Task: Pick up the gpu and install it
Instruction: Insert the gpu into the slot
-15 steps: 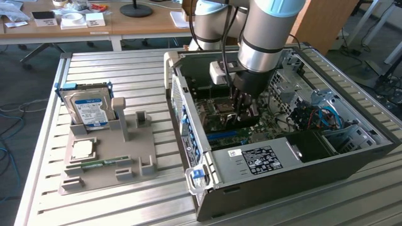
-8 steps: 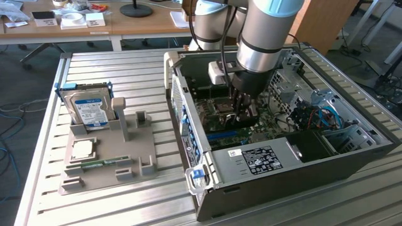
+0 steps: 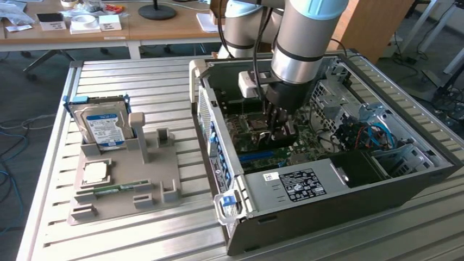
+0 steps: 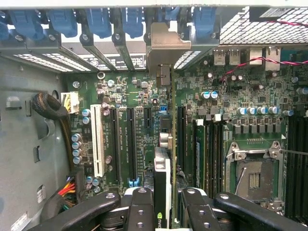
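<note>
Mid-frame in the exterior view, the fingers (image 4: 139, 211) clamp the gpu (image 4: 162, 178) edge-on over the motherboard (image 4: 130, 96); any tilt could jam or bend it.

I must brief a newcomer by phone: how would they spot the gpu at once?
Look inside the open computer case, over the green motherboard. There the gripper grasps the gpu, a thin black card standing edge-on. Unlike the empty slots beside it, it ends in a silver bracket.
</note>
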You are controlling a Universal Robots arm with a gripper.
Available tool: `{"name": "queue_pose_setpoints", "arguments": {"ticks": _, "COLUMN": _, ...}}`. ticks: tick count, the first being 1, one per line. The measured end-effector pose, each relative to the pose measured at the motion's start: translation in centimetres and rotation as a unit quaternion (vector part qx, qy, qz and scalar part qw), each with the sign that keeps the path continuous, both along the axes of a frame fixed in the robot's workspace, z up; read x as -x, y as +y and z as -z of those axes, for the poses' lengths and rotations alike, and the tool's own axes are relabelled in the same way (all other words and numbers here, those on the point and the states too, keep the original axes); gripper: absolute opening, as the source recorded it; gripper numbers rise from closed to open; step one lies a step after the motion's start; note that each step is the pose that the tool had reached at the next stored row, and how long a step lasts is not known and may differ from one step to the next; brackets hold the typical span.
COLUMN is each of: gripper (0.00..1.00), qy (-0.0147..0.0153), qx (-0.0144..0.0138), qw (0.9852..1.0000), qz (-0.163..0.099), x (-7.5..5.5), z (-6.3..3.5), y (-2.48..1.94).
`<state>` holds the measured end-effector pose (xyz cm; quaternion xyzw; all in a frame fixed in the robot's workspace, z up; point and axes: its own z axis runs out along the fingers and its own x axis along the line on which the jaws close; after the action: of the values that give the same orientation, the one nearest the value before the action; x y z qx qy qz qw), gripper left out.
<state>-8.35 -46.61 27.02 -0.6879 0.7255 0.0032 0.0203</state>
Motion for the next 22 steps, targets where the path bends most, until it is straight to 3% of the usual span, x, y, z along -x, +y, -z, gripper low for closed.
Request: {"name": "queue_pose_setpoints", "arguments": {"ticks": 22, "gripper": 0.27, "qy": -0.0002, "qx": 0.0, "qw": 1.0, "qz": 0.0, "x": 0.6, "z": 0.01, "y": 0.07}}
